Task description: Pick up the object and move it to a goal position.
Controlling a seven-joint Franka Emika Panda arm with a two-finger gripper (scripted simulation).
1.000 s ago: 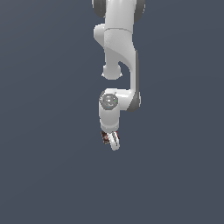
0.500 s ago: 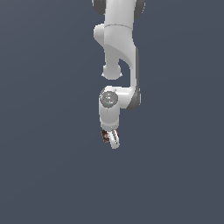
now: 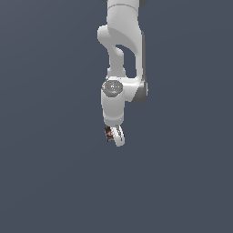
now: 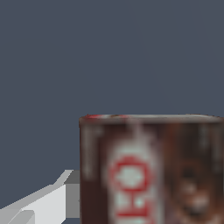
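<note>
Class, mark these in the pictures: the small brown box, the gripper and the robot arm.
brown box [image 4: 148, 170]: wrist view, on its red-and-white label face.
gripper [image 3: 114, 135]: exterior view, midway between its fingertips.
robot arm [image 3: 122, 32]: exterior view, on the white upper link.

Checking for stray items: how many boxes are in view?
1: the dark brown box with red and white markings sits at the gripper, filling the lower right of the wrist view. No other box shows.

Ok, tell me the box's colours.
Dark brown box with red and white markings; clearest in the wrist view.
</note>
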